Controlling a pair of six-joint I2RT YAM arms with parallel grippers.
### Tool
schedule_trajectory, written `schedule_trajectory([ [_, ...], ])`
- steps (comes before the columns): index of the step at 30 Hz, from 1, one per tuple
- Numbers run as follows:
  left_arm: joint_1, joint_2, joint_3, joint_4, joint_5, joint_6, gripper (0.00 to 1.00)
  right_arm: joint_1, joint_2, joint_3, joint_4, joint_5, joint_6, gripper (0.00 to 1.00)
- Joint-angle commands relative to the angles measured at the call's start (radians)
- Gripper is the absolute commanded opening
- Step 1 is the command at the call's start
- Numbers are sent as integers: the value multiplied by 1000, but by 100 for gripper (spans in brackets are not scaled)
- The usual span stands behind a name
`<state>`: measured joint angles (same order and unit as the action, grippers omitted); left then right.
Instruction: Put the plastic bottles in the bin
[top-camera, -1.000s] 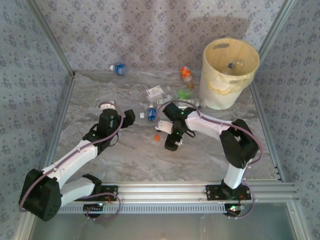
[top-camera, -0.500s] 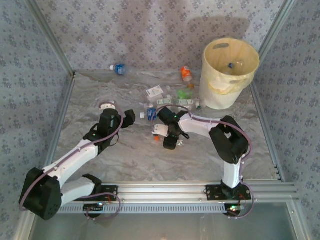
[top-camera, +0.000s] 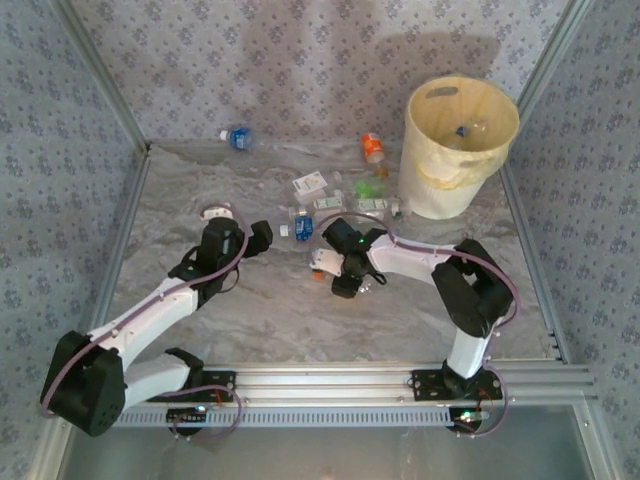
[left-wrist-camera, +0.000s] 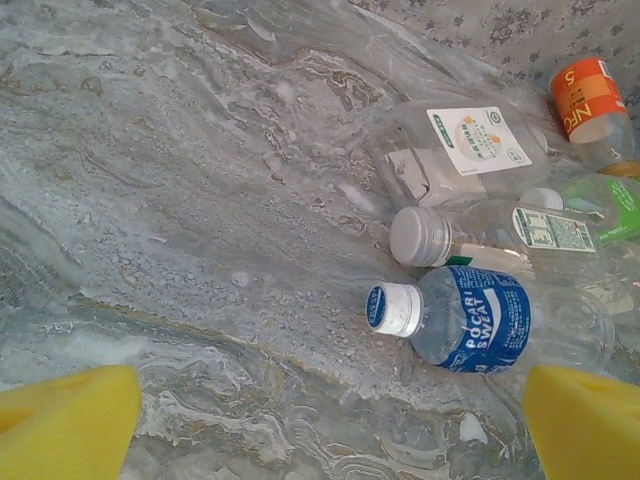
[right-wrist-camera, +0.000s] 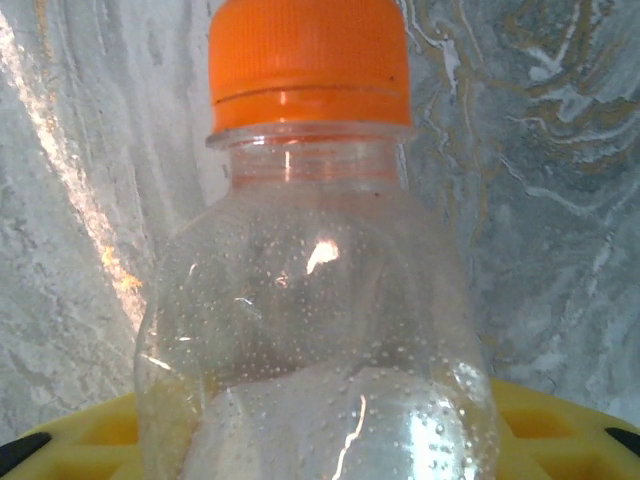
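Note:
My right gripper (top-camera: 334, 268) is shut on a clear plastic bottle (right-wrist-camera: 312, 300) with an orange cap (right-wrist-camera: 308, 60), low over the table's middle; its yellow fingers (right-wrist-camera: 565, 430) flank the bottle's body. My left gripper (top-camera: 262, 238) stands open just left of a blue-labelled bottle (left-wrist-camera: 470, 318), its yellow fingertips (left-wrist-camera: 65, 425) wide apart above bare table. More bottles lie beyond: white-labelled (left-wrist-camera: 470, 145), grey-capped (left-wrist-camera: 500, 235), orange-labelled (top-camera: 372, 147), green (top-camera: 369, 186), and a blue one (top-camera: 237, 137) at the back. The cream bin (top-camera: 440, 180) stands at the far right with bottles inside.
Patterned walls close in the table at the back and both sides. A metal rail (top-camera: 350, 380) runs along the near edge by the arm bases. The bottle cluster lies between the two grippers and the bin.
My right gripper has lowered a little and closed on the orange-capped bottle, which lay loose on the table a second ago. The left arm has not moved.

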<state>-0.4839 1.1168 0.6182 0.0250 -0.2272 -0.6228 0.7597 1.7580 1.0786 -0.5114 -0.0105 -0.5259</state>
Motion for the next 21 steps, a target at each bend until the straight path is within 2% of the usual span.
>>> schedule_trajectory([
  [1,8,3,2,3,10,-10,98,-11,-70,-35,42,1,45,44],
  [7,7,3,6,-2,6,-6,98,-42,-182,-107,124,-38,108,40],
  [13,8,10,15,-7,6,-5,98,-121,-357,-193,294,-161,240,38],
  [17,8,22,24,-7,10,-6,98,-206,-456,-218,408,-275,355,38],
  [21,8,29,29,-4,19,-8,98,-316,-512,-216,524,-469,477,40],
])
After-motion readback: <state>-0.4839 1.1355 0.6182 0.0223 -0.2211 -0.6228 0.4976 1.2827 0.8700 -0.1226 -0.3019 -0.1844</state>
